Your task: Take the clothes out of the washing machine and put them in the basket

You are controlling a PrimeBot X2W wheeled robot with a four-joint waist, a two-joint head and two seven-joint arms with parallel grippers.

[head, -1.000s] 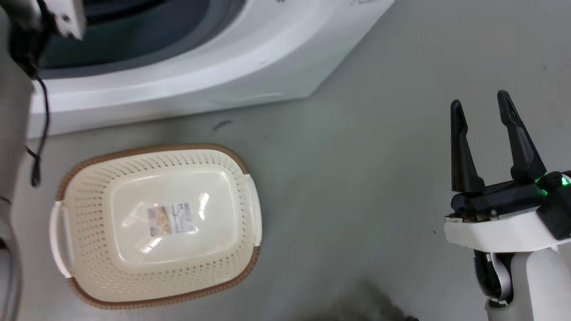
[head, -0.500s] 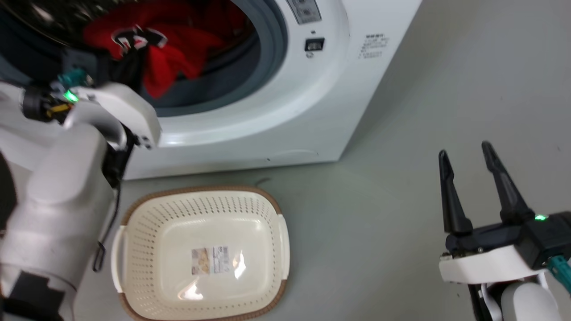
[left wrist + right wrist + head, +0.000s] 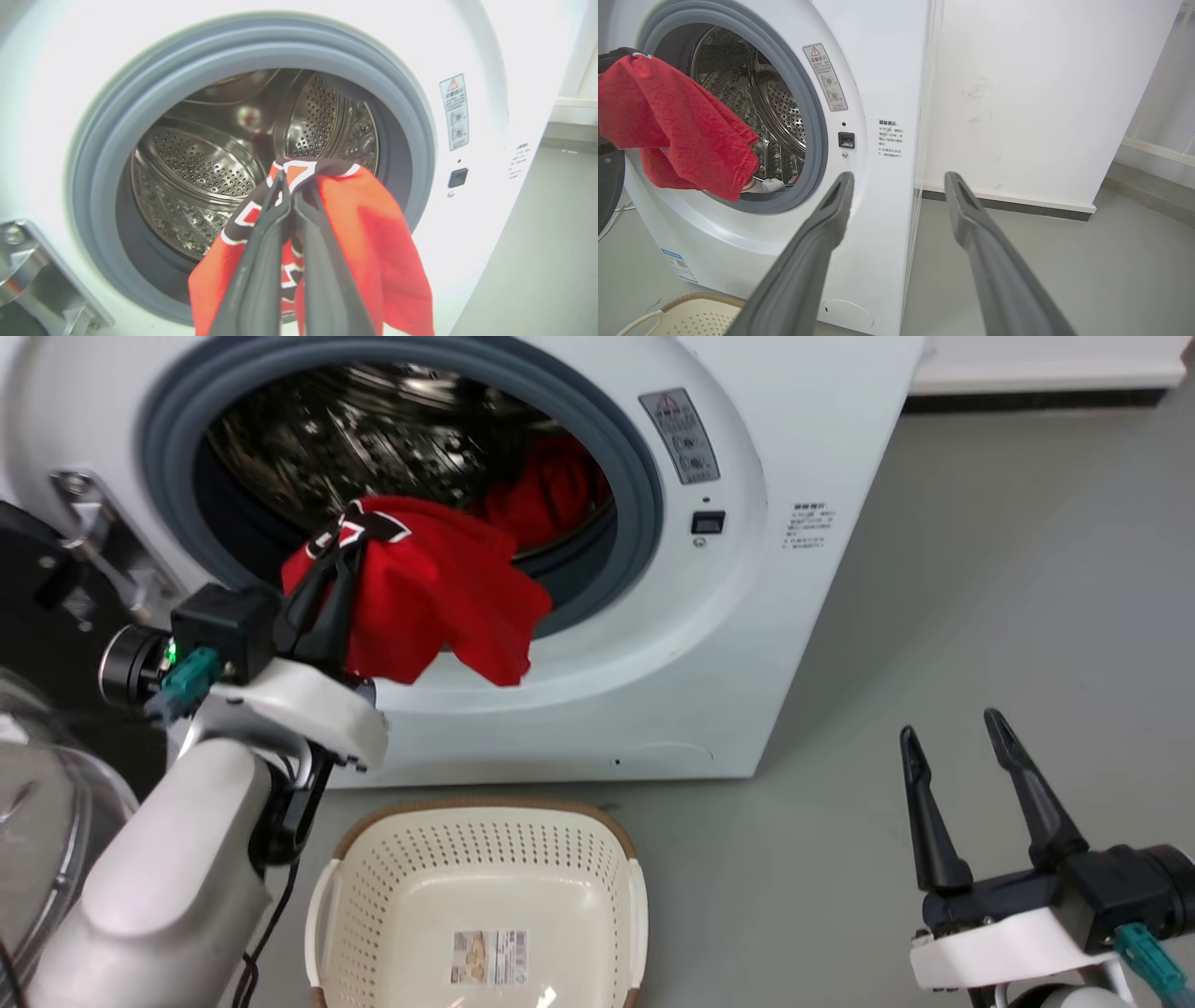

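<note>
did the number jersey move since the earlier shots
Yes. The jersey, pinched in the left gripper, has come outward: earlier it lay inside the grey rim of the washing machine; now it hangs past that rim's lower edge.

Laundry room: washing machine (image 3: 728,644) on grey floor (image 3: 1027,569) against white wall (image 3: 1041,93).

Shiny perforated steel drum (image 3: 201,177), matt red cloth jersey (image 3: 439,597), plastic basket (image 3: 467,845).

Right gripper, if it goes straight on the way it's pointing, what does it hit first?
Probably the washing machine: the right gripper aims at its white front panel, right of the porthole, near the corner edge. Nothing seems to stand between, though depth is hard to judge.
</note>
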